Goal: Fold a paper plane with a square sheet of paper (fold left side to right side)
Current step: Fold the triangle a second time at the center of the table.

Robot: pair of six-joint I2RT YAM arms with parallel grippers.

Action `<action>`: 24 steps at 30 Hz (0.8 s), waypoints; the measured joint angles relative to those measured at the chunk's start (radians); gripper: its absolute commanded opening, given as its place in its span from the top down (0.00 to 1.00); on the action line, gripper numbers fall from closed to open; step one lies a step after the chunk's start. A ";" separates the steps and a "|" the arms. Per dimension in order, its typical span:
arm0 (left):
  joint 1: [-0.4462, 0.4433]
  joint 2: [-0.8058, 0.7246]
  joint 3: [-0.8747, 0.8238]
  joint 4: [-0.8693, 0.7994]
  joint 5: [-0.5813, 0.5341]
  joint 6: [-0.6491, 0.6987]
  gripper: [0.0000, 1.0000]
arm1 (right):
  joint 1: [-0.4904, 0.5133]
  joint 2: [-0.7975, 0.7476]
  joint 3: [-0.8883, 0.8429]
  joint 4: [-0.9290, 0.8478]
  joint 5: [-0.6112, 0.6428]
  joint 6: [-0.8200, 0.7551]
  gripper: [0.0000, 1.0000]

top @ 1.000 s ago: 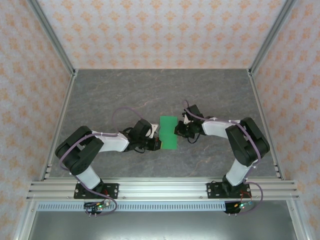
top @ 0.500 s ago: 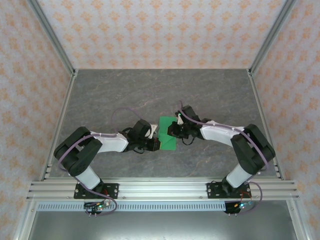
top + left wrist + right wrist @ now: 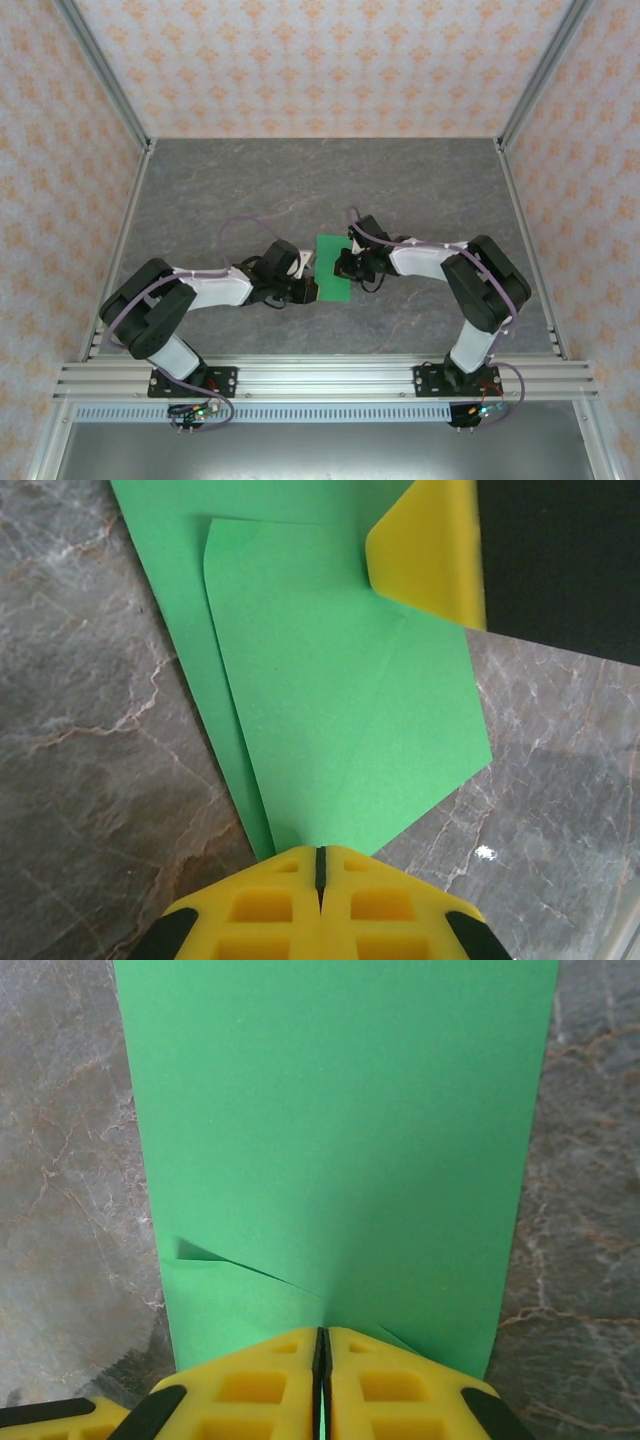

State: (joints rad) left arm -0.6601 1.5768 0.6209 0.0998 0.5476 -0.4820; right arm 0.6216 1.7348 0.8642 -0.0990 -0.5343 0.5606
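Both pressed together, left tool (image 3: 318, 865) pinning and right tool (image 3: 322, 1345) pinching the square sheet of paper (image 3: 330, 1130), opposing pulls could tear it.

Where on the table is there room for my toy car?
The far table, between the back wall and the green paper, is bare, also by the front rail. The middle is crowded: left gripper and right gripper meet there.

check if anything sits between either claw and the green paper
Nothing visible does. The left claw and the right claw are both shut, and their tips already meet the green paper from opposite sides.
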 measured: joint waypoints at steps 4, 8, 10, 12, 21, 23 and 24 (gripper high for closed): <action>0.000 0.005 0.027 -0.011 0.025 0.000 1.00 | 0.000 0.000 0.000 0.000 0.000 0.000 0.89; 0.000 0.053 0.099 -0.008 0.054 0.000 1.00 | 0.000 0.000 0.000 0.000 0.000 0.000 0.89; 0.000 0.081 0.121 -0.006 0.061 0.000 1.00 | 0.000 0.000 0.000 0.000 0.000 0.000 0.89; 0.000 0.108 0.130 -0.005 0.066 0.001 1.00 | 0.000 0.000 0.000 0.000 0.000 0.000 0.89; 0.000 0.130 0.101 0.019 0.065 -0.003 1.00 | 0.000 0.000 0.000 -0.002 0.000 0.000 0.89; 0.000 0.117 0.080 0.039 0.064 -0.012 1.00 | 0.000 0.000 0.000 -0.006 0.000 0.000 0.89; 0.000 0.108 0.066 0.048 0.061 -0.016 1.00 | 0.000 0.000 0.000 -0.007 -0.001 0.000 0.89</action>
State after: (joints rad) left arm -0.6601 1.6844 0.6868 0.1474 0.6090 -0.4976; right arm 0.6220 1.7348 0.8642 -0.1062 -0.5350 0.5602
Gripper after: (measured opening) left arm 0.051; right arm 0.110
